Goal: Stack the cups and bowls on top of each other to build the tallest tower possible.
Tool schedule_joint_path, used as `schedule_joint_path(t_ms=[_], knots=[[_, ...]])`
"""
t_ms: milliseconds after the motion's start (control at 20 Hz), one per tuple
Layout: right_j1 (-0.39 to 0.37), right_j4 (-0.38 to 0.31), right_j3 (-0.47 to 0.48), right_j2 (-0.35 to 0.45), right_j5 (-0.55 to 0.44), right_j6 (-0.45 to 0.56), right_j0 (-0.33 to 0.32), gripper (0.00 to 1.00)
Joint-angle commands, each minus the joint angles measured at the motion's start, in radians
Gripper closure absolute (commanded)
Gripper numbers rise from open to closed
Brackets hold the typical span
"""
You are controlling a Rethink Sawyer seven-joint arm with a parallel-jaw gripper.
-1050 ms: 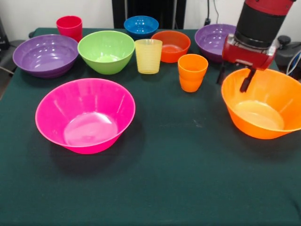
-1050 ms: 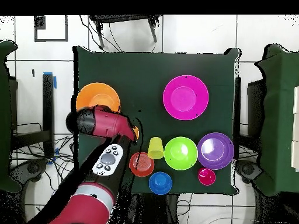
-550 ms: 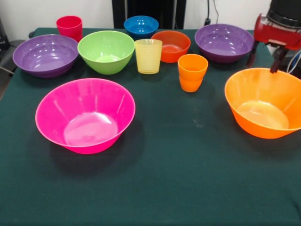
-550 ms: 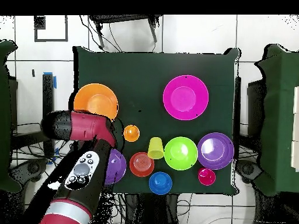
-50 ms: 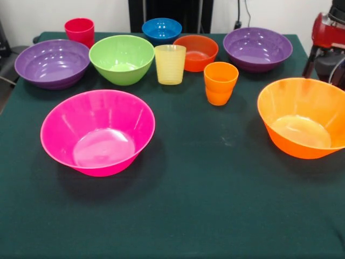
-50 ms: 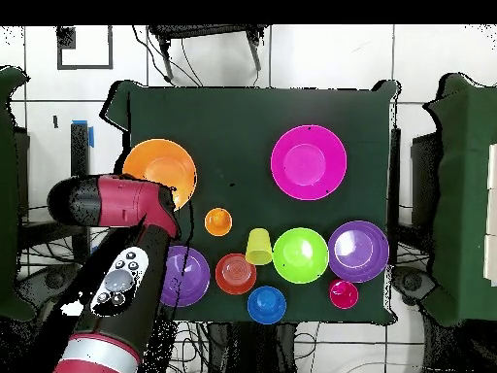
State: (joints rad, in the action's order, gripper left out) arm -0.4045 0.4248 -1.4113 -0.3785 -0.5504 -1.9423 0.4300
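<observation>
Front view: nine of ten vessels stand upright, mouths up, the pale yellow cup lies on its side, none stacked.
Landmark: orange cup (image 5: pixel 220 82), mid-table.
Cups: pale yellow cup (image 5: pixel 170 64) just left of it; red cup (image 5: pixel 80 31) far left, at the back.
Bowls: large orange bowl (image 5: pixel 304 117) right of it; large pink bowl (image 5: pixel 98 131) front-left; others ranged behind.
Surface: dark green tablecloth (image 5: pixel 205 205); tiled floor (image 6: pixel 320 56) around.
Gripper (image 5: pixel 325 47): at the right edge, beyond the orange bowl; open.

No readable text, label, brand, number or sign shows on anything in either view.
</observation>
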Motion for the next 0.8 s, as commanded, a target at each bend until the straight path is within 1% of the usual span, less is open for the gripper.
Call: schedule_joint_path(t_ms=[50,200,300,400,650,800], knots=[[0.091,0.007,0.074,0.085,-0.025,-0.209,0.001,0.00],[0.099,0.011,0.079,0.097,-0.008,-0.208,0.003,0.00],[0.092,0.012,0.065,0.126,0.026,-0.183,-0.008,0.00],[0.097,0.019,0.070,0.137,0.034,-0.182,-0.009,0.00],[0.111,0.051,0.075,0.142,0.044,-0.226,0.010,0.00],[0.122,0.063,0.086,0.126,0.042,-0.249,0.030,0.00]])
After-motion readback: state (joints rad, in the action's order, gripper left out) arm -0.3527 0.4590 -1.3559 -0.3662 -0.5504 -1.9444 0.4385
